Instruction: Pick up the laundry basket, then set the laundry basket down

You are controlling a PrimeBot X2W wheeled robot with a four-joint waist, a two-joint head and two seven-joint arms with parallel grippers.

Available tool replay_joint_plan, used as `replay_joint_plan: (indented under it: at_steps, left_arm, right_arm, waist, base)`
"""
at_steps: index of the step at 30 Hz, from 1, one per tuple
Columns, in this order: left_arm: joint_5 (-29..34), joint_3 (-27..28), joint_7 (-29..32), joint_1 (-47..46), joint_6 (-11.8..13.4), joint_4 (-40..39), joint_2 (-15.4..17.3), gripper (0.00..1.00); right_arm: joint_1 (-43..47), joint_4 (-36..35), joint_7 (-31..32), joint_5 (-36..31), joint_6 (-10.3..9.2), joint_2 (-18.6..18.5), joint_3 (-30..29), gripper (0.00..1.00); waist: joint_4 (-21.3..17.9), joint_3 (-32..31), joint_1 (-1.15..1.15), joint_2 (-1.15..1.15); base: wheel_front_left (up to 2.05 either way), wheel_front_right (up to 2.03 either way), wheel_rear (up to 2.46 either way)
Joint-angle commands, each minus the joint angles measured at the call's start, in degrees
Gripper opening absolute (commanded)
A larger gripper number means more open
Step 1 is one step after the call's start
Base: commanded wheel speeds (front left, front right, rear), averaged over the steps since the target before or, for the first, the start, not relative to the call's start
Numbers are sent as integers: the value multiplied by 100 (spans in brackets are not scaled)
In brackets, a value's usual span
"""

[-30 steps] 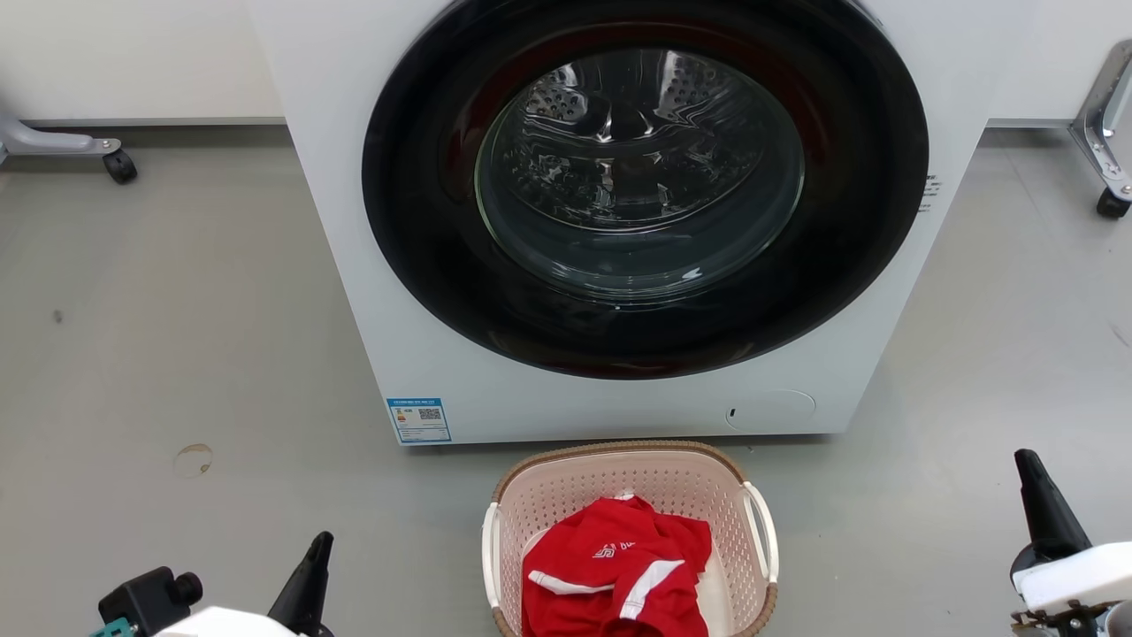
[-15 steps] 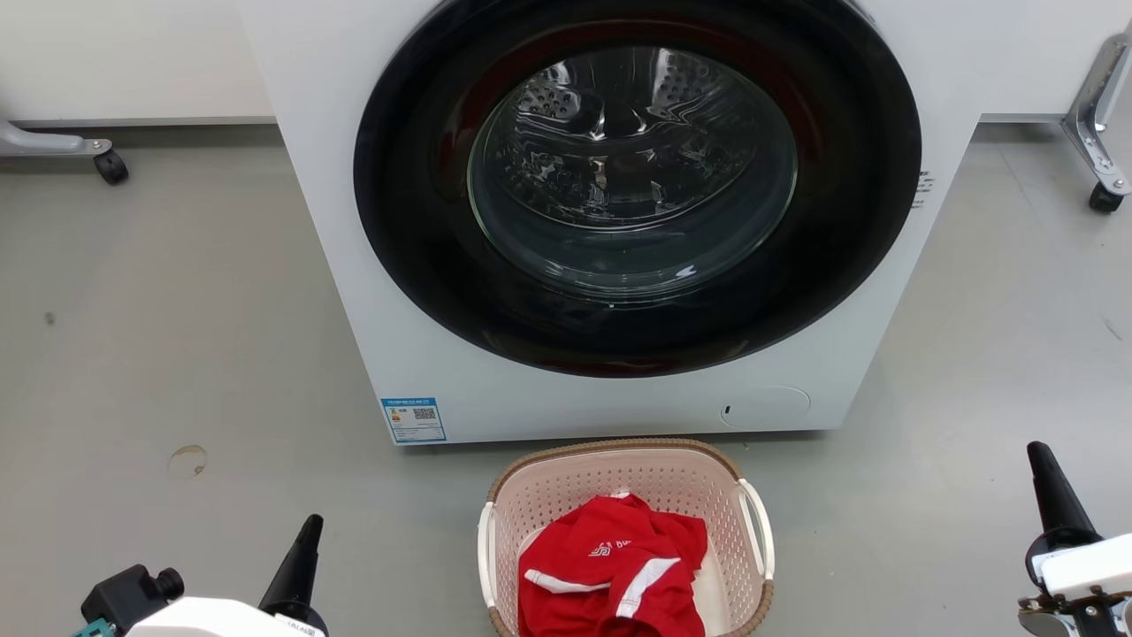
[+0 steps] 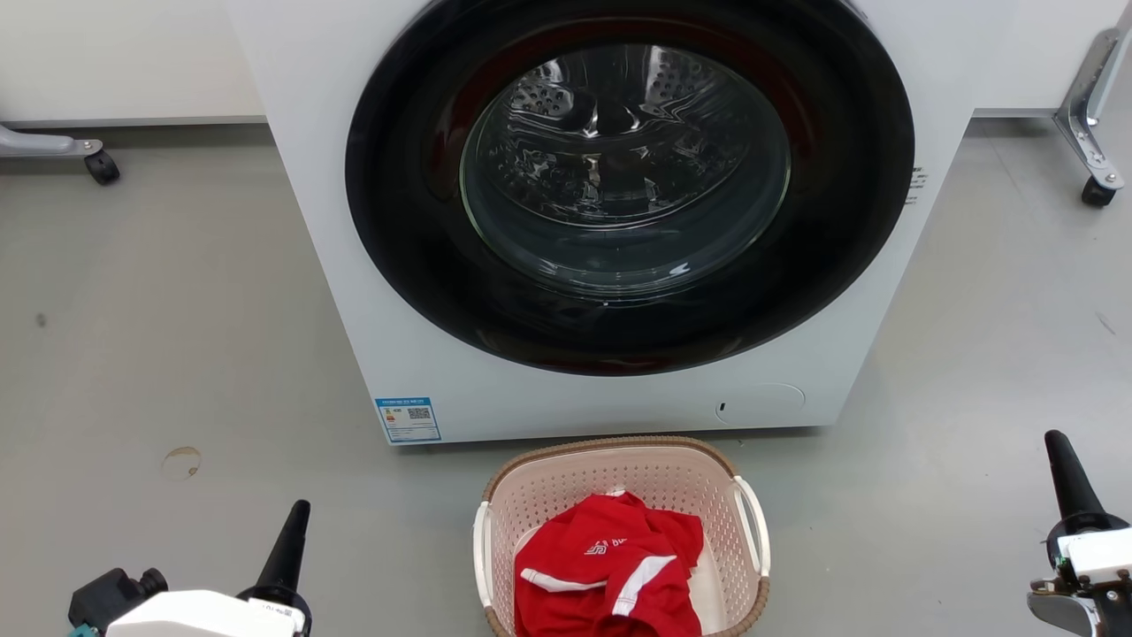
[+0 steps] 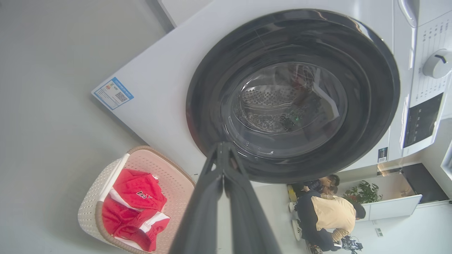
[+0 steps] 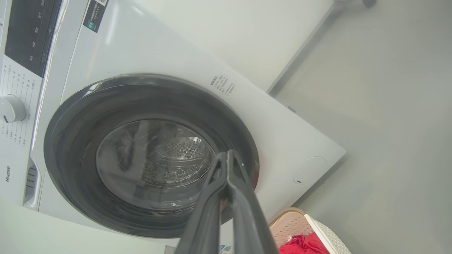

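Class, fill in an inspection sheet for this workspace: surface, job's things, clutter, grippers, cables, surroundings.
Surface: grey floor, one round stain.
Job's things: basket on the floor before the washer, red garment inside, not gripped.
Clutter: nothing seen.
Grippers: left gripper and right gripper shut, empty, apart from the basket on either side.
Cables: nothing seen.
Surroundings: white wall, casters at both edges, people in the left wrist view.

Brand name "Hisense" is printed in grey on the white front-loading washing machine (image 5: pixel 282 130), close to its white rotary dial (image 5: pixel 10 108). The blue-bordered white sticker (image 3: pixel 408 419) at the lower front corner carries a QR code, but its print is too small to read. The block of small grey print (image 5: pixel 223 84) beside the door and the white emblem on the red fabric garment (image 3: pixel 610 566) are both illegible.
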Motion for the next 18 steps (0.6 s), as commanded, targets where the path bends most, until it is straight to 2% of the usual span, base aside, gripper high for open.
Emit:
replay_joint_plan:
  at_steps: [1, 18]
  left_arm:
    - [-115, 201, -44, -338, -79, -98, 18, 0]
    - [-1065, 570, -70, -576, -322, 242, -213, 0]
  right_arm:
    - [-307, -117, 65, 116, -10, -127, 0, 0]
    - [-406, -104, 373, 942, -13, -10, -336, 0]
  waist:
    - [-3, 1, 0, 0]
    - [-71, 27, 0, 0]
  base:
    - [0, 0, 0]
    - [0, 0, 0]
